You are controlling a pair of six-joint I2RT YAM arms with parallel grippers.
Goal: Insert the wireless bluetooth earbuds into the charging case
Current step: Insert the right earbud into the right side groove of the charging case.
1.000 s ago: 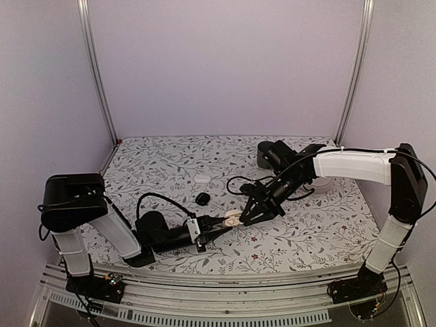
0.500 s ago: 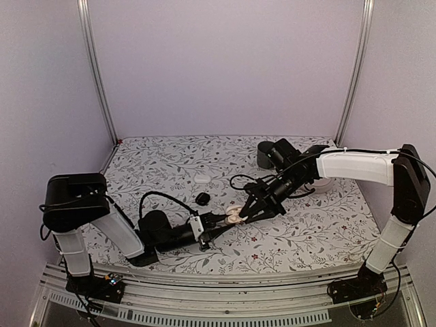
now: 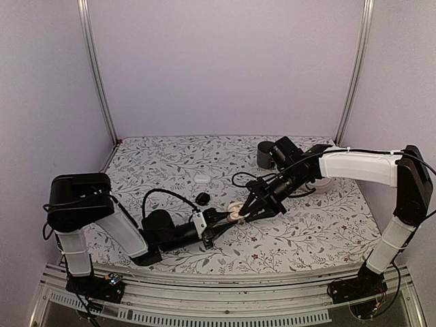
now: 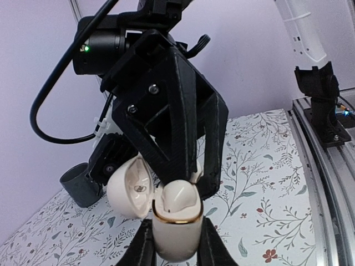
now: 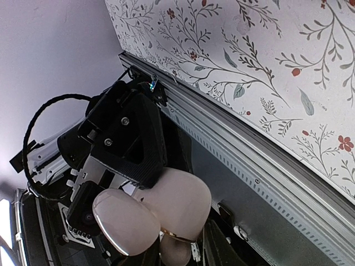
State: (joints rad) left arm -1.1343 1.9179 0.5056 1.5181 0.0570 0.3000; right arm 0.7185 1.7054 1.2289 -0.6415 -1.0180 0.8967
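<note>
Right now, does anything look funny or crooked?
Only a little: the white earbud sticks up out of the open charging case, not sunk in, released by the right hand. The left hand holds the case.

Glossy cream plastic charging case [image 4: 176, 235], shiny gold rim [image 4: 176, 218], matt printed table cover [image 4: 260, 221], ribbed grey metal rail [image 5: 249, 166]

The case [image 3: 235, 212] is over the middle of the table [image 3: 306, 231], with the left hand [image 3: 225, 219] at its 8 o'clock and the right hand [image 3: 246, 212] at 2 o'clock. A cup [image 3: 264, 157] stands behind, toward 1 o'clock.
</note>
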